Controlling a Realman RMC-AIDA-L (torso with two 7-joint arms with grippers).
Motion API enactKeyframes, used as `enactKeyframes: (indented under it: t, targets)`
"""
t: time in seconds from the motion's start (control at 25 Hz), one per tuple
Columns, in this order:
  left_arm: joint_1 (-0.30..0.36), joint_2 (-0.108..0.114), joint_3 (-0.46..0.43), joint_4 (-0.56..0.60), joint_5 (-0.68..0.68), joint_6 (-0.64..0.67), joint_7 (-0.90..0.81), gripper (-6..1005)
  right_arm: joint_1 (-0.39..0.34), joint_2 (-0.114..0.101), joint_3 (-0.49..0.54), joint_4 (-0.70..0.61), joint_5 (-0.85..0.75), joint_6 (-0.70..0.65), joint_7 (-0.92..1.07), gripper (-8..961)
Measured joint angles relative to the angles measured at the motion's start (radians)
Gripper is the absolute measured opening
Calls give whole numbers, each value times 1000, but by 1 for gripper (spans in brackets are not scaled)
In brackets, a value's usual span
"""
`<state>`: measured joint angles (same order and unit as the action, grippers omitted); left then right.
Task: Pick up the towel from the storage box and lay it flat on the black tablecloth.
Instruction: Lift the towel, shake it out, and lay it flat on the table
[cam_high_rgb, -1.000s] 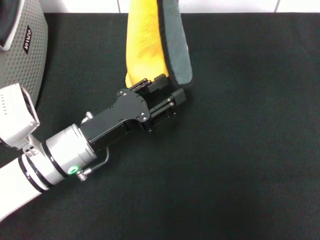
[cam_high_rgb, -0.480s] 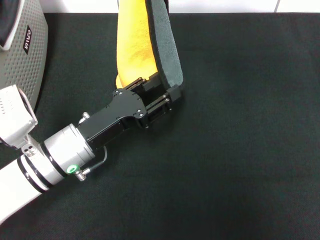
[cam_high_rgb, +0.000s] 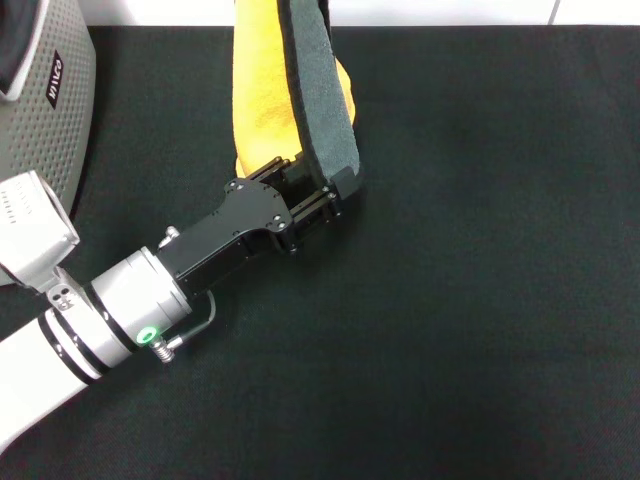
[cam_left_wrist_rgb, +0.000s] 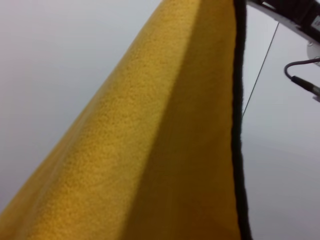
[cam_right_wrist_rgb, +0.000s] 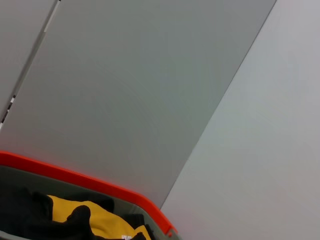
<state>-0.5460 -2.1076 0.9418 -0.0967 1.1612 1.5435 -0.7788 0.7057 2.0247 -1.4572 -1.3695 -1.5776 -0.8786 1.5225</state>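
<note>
The towel (cam_high_rgb: 265, 90) hangs folded lengthwise from above the head view's top edge, yellow-orange face on the left and grey-green face (cam_high_rgb: 322, 100) on the right. Its lower end sits just above the black tablecloth (cam_high_rgb: 480, 250). My left gripper (cam_high_rgb: 305, 180) reaches up from the lower left. It is open, with the towel's lower end between its fingers and the grey edge lying over the right finger. The left wrist view is about half filled by the towel's yellow face (cam_left_wrist_rgb: 150, 150) and black edging. The storage box (cam_high_rgb: 50, 110) stands at the far left. What holds the towel's top is hidden. My right gripper is out of view.
The tablecloth's far edge meets a white surface (cam_high_rgb: 450, 12) at the back. The right wrist view shows a plain wall and an orange-rimmed bin (cam_right_wrist_rgb: 75, 176) with yellow and black cloth in it.
The towel's lower end has swung left toward my left gripper. The gripper has edged left, and the towel's end still lies between its fingers.
</note>
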Motion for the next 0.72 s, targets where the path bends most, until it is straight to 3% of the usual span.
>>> enactKeyframes:
  t: [0.4,0.64,0.72]
  targets:
    - [4,0,11,13,11,16,-35,580,-6,0,-6,-4,2,-1,-1,13]
    - [8,0,11,16,12,17,-38,355,-11,0,-6,-6,4,-8,-1,13]
    - [8,0,12,19,15,18,-41,116,-13,0,-6,-7,6,-9,-1,13]
